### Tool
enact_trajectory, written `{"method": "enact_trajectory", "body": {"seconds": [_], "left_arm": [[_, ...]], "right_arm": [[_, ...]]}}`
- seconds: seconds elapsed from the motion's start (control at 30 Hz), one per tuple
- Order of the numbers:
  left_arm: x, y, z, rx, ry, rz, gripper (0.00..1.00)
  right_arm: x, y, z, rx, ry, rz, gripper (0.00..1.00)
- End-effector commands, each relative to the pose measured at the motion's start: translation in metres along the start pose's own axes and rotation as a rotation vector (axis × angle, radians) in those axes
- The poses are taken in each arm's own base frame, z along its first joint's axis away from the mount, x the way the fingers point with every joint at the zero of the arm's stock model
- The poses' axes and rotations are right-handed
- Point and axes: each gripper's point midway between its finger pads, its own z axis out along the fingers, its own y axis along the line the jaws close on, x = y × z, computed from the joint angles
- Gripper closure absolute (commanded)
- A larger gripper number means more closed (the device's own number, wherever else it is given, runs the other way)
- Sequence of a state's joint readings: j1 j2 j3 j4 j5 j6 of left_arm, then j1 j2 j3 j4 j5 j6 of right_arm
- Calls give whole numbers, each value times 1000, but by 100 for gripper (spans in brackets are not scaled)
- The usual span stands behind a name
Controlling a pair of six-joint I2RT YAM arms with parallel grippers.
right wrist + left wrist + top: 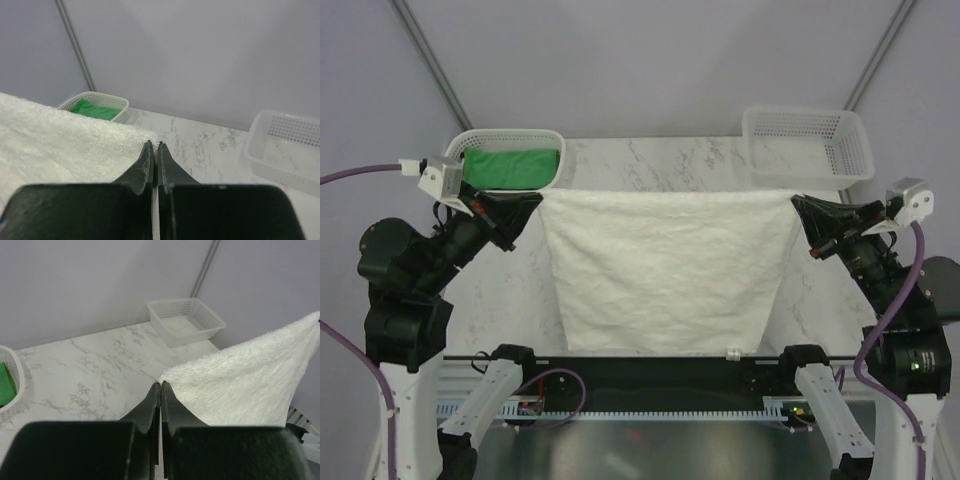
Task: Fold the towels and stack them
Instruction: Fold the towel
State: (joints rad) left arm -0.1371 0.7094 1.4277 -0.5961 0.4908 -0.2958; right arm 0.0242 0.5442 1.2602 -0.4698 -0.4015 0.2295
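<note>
A white towel (668, 268) hangs spread out between the two arms, its top edge taut and its lower edge near the table's front. My left gripper (533, 200) is shut on the towel's upper left corner (167, 374); the cloth (245, 385) fans out to the right of the jaws (160, 384). My right gripper (798, 204) is shut on the upper right corner (150, 136), with the cloth (60, 145) stretching left. A green towel (510, 166) lies folded in the left basket (520, 137), seen also as green towel (95, 109). No navy towel shows.
An empty white mesh basket (807, 146) stands at the back right of the marble table (650, 165); it shows too as basket (185, 320) and basket (290, 147). The left basket's rim (12, 385) sits at the left wrist view's edge. Black arm bases and cables line the near edge.
</note>
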Motion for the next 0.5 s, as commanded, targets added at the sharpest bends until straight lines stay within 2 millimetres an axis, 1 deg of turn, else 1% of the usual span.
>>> {"method": "enact_trajectory", "body": {"seconds": [0.0,0.03,0.07,0.1,0.13,0.17,0.2,0.23,0.27,0.3,0.33,0.37,0.4,0.43,0.47], "left_arm": [[39,55,39,-149,144,-45,98],[53,66,52,-162,194,-70,98],[64,74,59,-172,230,-88,98],[73,80,65,-179,257,-101,98],[83,86,70,-187,286,-115,98],[106,99,80,-205,351,-148,98],[118,105,84,-216,384,-165,98],[132,112,90,-225,424,-184,98],[155,124,99,-243,489,-216,98],[171,131,103,-254,530,-237,98],[190,138,104,-268,578,-261,98],[218,150,111,-287,654,-299,98],[231,155,113,-297,689,-316,98],[240,161,117,-305,714,-329,98],[267,172,123,-322,785,-364,98]], "right_arm": [[32,-30,40,49,87,57,100],[46,-38,55,52,127,74,100],[59,-43,64,49,153,83,100],[62,-48,74,43,146,83,100],[78,-57,88,47,181,102,100],[93,-63,96,47,207,114,100],[95,-67,106,43,188,107,100],[116,-77,119,50,233,132,100],[134,-83,125,49,262,145,100],[140,-87,135,40,257,147,100],[167,-98,146,53,308,181,100],[185,-103,150,59,337,202,100],[189,-108,160,51,314,198,100],[216,-117,168,63,357,233,100],[228,-121,174,62,370,246,100]]}}
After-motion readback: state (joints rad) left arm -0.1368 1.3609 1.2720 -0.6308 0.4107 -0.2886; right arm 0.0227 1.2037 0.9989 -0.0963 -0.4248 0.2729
